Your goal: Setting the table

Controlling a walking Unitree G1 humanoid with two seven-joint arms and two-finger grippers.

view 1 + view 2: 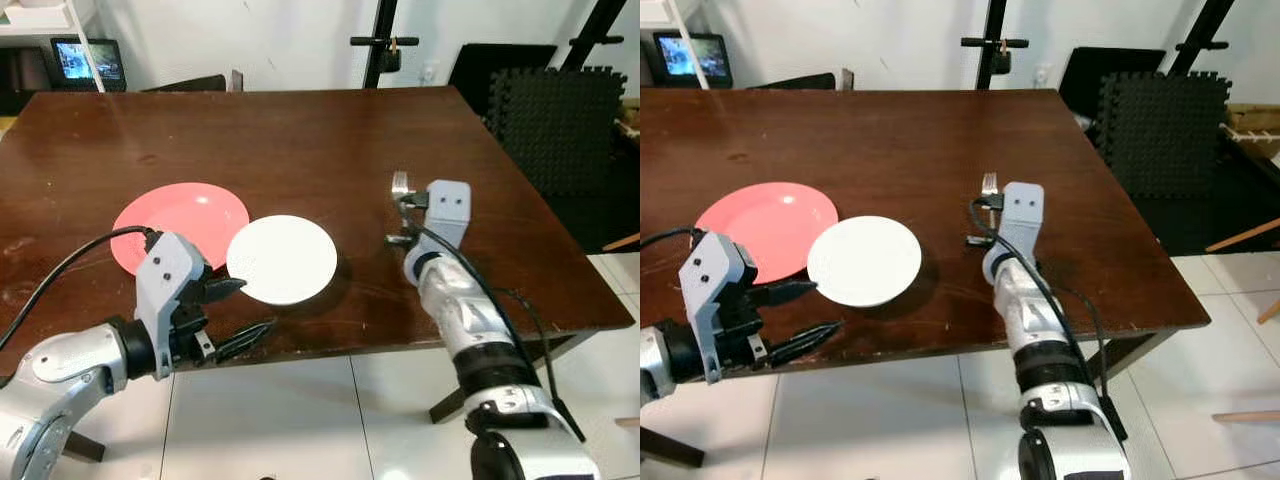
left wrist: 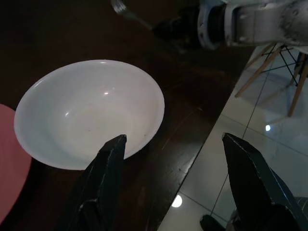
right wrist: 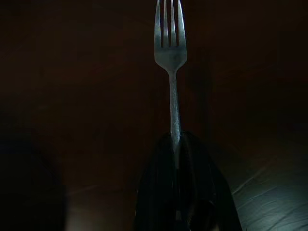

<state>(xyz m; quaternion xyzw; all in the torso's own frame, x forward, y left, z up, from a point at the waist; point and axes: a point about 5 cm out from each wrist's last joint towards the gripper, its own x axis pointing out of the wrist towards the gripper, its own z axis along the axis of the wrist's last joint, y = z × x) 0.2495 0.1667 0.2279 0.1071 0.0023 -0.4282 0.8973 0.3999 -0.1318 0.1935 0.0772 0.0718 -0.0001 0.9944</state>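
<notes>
A white bowl (image 1: 282,258) sits on the dark wooden table (image 1: 280,140), overlapping the right edge of a pink plate (image 1: 175,222). My left gripper (image 1: 240,310) hangs open at the table's front edge, just short of the bowl (image 2: 89,111), with nothing between its fingers (image 2: 103,183). To the right of the bowl, my right gripper (image 1: 405,215) is shut on the handle of a silver fork (image 1: 400,185). The fork (image 3: 170,53) points away from me, tines forward, low over the tabletop.
A small screen (image 1: 88,60) stands beyond the far left corner. Black foam mats (image 1: 560,110) and a stand lean at the back right. White tiled floor (image 1: 300,420) runs along the table's near edge. A wooden chair's legs (image 2: 279,72) stand off to the right.
</notes>
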